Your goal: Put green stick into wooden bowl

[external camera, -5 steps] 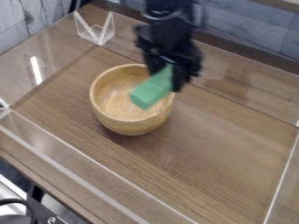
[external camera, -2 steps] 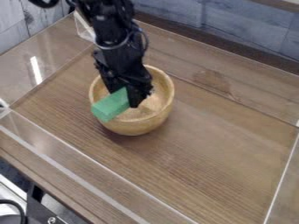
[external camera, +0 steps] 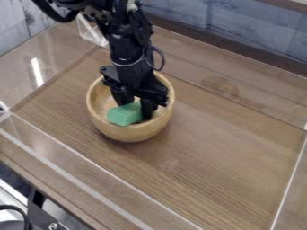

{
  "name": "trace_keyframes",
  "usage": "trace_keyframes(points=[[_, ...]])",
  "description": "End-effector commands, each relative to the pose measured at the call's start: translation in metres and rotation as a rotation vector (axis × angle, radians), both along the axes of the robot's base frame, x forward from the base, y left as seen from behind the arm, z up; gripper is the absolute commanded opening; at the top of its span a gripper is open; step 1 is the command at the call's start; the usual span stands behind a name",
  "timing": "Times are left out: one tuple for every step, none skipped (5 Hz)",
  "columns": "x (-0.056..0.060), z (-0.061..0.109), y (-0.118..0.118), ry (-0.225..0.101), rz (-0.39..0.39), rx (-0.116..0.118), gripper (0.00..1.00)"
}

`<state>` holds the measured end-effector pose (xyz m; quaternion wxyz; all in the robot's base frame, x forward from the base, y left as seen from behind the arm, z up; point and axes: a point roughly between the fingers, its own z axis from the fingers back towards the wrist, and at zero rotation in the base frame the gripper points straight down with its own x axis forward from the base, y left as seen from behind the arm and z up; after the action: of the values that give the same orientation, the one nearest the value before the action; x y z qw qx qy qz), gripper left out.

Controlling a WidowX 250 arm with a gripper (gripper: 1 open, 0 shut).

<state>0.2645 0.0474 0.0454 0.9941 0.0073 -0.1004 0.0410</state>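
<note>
Wood tabletop [external camera: 198,171], blk coiled cable [external camera: 21,216] at bottom L corner, clear or whitish obj [external camera: 96,33] near top L, prob. plastic

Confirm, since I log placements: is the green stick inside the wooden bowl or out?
In: the green stick sits within the wooden bowl's rim.

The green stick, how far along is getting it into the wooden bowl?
Nearly there, it seems. The flat green rectangular stick already sits inside the rim of the round light-tan wooden bowl. The black claw is right down at it, though its grip is hard to see. What looks left is letting go, if it holds on, and lifting away.
</note>
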Motion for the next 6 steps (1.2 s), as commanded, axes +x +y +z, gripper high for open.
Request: trace_keyframes(points=[[0.007,0.014,-0.002,-0.035,0.095,0.003,0.0],[0.006,0.022,-0.003,-0.032,0.123,-0.001,0.0],[0.006,0.03,-0.003,-0.031,0.152,-0.004,0.0],[0.006,0.035,0.001,-0.028,0.153,-0.008,0.0],[0.007,0.04,0.006,-0.026,0.153,-0.011,0.0],[0.0,0.043,0.02,-0.022,0.106,-0.015,0.0]])
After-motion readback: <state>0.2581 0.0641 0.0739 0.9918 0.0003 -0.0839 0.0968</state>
